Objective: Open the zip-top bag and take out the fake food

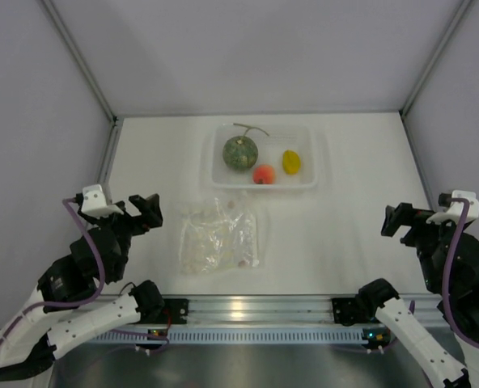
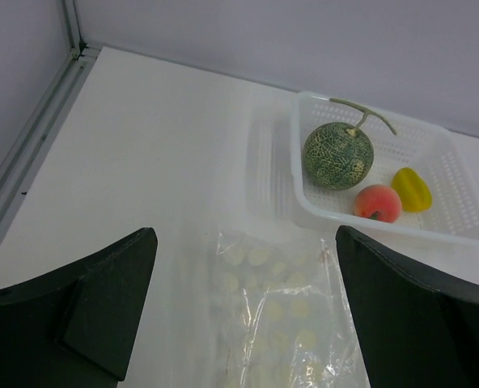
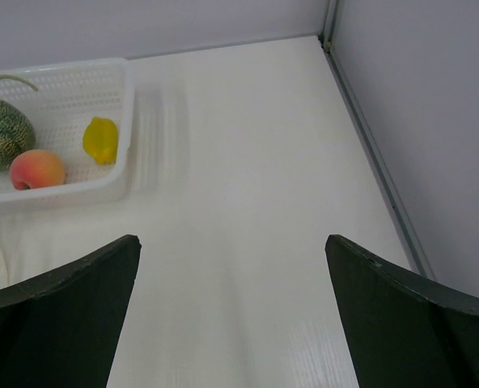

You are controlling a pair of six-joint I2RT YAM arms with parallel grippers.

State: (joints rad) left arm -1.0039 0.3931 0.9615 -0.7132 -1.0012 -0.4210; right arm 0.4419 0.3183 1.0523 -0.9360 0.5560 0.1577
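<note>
Near-left of the white tub (image 1: 220, 174), the left pincer (image 1: 152, 212) hangs above the desk (image 1: 345, 242), jaws spread wide, gripping and touching nothing. The zip-top bag (image 1: 221, 236) lies crumpled flat just in front of the tub, to that pincer's right and apart from it. Inside the tub sit the fake food pieces: the green melon (image 1: 240, 152) at the left, the orange-red fruit (image 1: 264, 174) by the front wall, the yellow fruit (image 1: 291, 162) at the right. Near-right of the tub, well apart from it, the right pincer (image 1: 393, 220) is equally wide and empty.
</note>
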